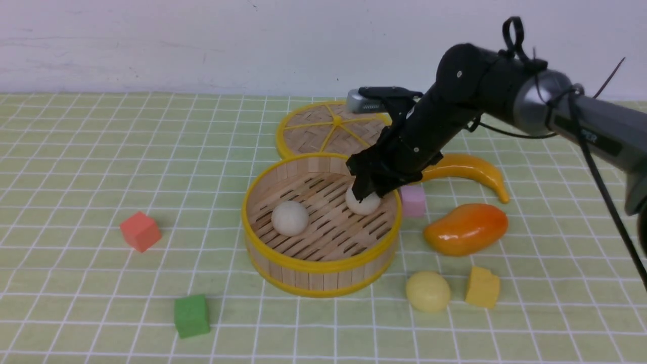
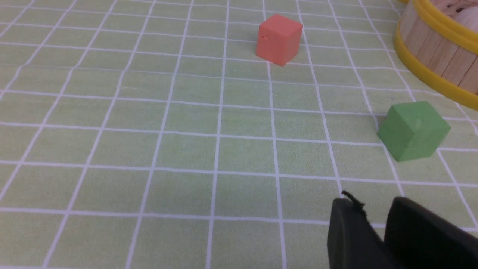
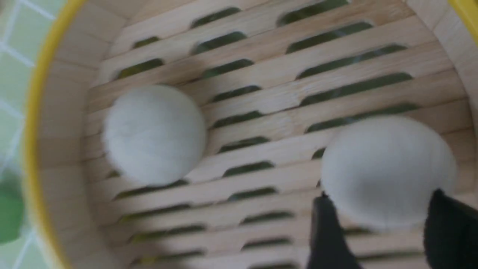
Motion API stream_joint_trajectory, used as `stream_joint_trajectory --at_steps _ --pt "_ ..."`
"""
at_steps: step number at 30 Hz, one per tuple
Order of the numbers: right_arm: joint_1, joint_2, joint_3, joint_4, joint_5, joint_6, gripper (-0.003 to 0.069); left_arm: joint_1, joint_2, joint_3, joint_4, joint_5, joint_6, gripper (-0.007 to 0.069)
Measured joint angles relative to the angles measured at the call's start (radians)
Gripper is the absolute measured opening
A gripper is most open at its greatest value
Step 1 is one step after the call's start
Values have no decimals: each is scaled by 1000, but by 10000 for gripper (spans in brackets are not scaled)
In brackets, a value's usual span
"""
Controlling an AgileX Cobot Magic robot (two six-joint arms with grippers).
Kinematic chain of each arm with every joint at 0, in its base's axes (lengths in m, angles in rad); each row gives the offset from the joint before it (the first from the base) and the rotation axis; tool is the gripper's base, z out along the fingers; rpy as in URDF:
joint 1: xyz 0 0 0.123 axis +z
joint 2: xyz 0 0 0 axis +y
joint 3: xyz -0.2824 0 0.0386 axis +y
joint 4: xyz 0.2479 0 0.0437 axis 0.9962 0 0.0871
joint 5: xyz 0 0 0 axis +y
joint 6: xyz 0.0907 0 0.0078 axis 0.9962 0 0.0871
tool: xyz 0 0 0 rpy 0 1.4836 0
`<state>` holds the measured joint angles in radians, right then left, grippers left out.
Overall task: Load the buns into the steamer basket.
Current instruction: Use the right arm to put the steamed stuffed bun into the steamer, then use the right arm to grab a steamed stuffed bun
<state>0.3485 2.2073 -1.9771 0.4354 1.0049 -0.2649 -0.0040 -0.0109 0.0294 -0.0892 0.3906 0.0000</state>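
Observation:
The steamer basket (image 1: 323,265) stands mid-table with two off-white buns on its slatted floor, one on the left (image 1: 289,218) and one at the back right (image 1: 363,205). My right gripper (image 1: 365,194) hangs open just over the back-right bun. In the right wrist view that bun (image 3: 388,168) lies free on the slats between the spread fingers of the right gripper (image 3: 379,196), and the other bun (image 3: 155,132) sits apart from it. A pale yellow bun (image 1: 427,290) rests on the cloth right of the basket. My left gripper (image 2: 371,201) is slightly open and empty, low over the cloth.
The woven lid (image 1: 331,126) lies behind the basket. Right of the basket are a banana (image 1: 470,169), a pink cube (image 1: 413,199), a mango (image 1: 465,228) and a yellow cube (image 1: 482,287). A red cube (image 1: 140,231) and a green cube (image 1: 191,315) sit to the left.

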Motion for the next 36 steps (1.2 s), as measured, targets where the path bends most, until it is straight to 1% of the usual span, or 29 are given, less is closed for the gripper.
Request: stream_joint_trajectory --at_steps 3,5,7,8,12,18,21,25,27,28,31,36 --pt "-6 -69 10 6 56 -1 421 0 0 0 0 0 0 152" --pt "-13 -140 61 11 69 -3 435 0 0 0 0 0 0 156" --pt "-18 -199 131 12 68 -14 436 0 0 0 0 0 0 160" --pt "-18 -206 131 12 68 -14 436 0 0 0 0 0 0 160" --pt "-19 -330 323 12 67 -58 437 0 0 0 0 0 0 165" --pt "-19 -375 533 12 102 -68 437 0 0 0 0 0 0 165" --pt "-19 -375 625 8 84 -69 437 0 0 0 0 0 0 167" --pt "-19 -375 660 -20 33 -72 437 0 0 0 0 0 0 172" --pt "-19 -375 663 -50 -25 -72 437 0 0 0 0 0 0 175" --pt "-19 -375 663 -53 -29 -72 437 0 0 0 0 0 0 176" --pt "-19 -375 663 -68 -112 -72 437 0 0 0 0 0 0 182" --pt "-19 -358 663 -54 -134 -72 437 0 0 0 0 0 0 183"
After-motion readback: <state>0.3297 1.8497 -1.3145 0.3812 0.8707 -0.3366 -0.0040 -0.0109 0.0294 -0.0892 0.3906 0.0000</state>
